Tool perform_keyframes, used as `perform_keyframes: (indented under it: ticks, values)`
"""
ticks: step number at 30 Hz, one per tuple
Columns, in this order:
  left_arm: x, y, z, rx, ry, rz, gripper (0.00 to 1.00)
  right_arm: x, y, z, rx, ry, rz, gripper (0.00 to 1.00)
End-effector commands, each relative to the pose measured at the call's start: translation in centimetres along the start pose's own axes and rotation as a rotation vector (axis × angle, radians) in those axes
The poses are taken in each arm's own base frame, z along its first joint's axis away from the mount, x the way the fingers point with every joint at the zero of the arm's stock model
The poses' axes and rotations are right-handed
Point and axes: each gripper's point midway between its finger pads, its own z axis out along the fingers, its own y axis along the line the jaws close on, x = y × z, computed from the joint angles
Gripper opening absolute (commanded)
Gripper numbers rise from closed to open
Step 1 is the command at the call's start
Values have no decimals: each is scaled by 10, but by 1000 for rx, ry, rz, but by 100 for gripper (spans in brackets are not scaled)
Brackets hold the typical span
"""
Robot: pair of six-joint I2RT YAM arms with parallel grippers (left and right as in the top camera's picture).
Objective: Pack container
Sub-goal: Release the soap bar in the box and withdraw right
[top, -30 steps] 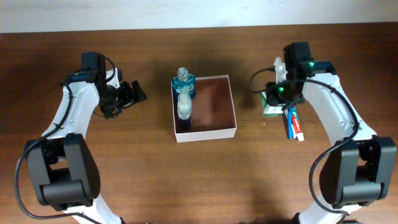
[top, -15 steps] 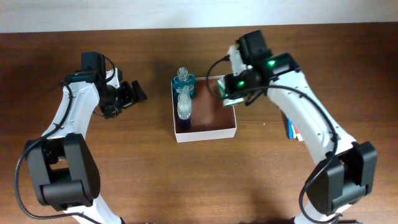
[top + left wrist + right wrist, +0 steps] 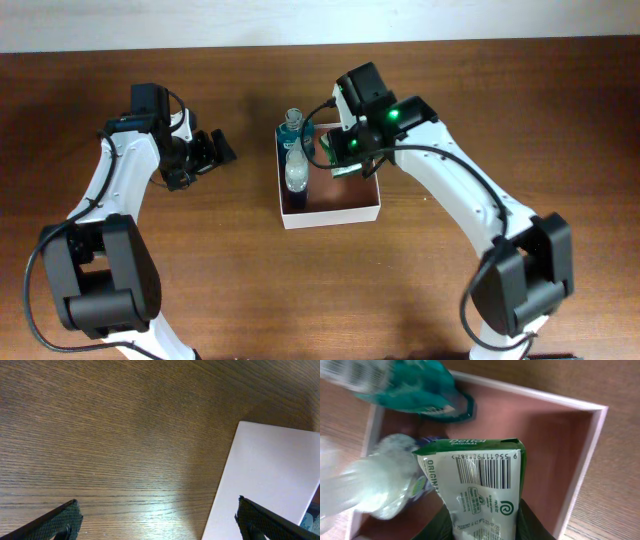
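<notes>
I count one container, two bottles, one packet and two grippers on the wood-grain table. The container sits near the table's middle, at 3 o'clock from the left gripper. It is square, shallow and open side up, with thin white walls and a matt reddish-brown floor. Being square it has no long axis, and its sides run nearly parallel to the table edges. A teal translucent bottle occupies its 11 o'clock corner, cap toward 12. A clear plastic bottle stands upright by the 9 o'clock wall. The right gripper hangs over the container's 12 o'clock half, pinching a glossy green-and-white barcoded soap packet. The wrist view shows the packet above the container floor, beside the clear bottle. The left gripper is spread wide over bare wood, with nothing between its fingers.
</notes>
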Motion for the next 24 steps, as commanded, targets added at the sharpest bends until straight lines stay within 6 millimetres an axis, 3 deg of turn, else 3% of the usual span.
perform_keyframes:
  ticks: [1, 3, 4, 8, 12, 18, 19, 22, 24]
  values:
    - [2, 5, 7, -12, 17, 2, 99, -4, 3, 4, 7, -7, 3, 28]
    - [2, 5, 7, -12, 17, 3, 99, -3, 3, 4, 8, -4, 2, 31]
    - [2, 5, 7, -12, 17, 3, 99, -2, 3, 4, 8, 1, 2, 47]
    - [2, 5, 7, -12, 17, 2, 99, -3, 3, 2, 1, -1, -9, 71]
    - [2, 5, 7, -12, 17, 2, 99, -7, -13, -19, 5, -13, -19, 77]
    - [2, 5, 7, -12, 17, 3, 99, 10, -108, -84, 102, 3, 157, 77]
    - [2, 5, 7, -12, 17, 3, 99, 24, -140, -96, 132, 30, 206, 77]
    - [2, 5, 7, -12, 17, 3, 99, 44, -181, -101, 163, 62, 302, 76]
    - [2, 5, 7, -12, 17, 2, 99, 62, -203, -95, 178, 95, 311, 70]
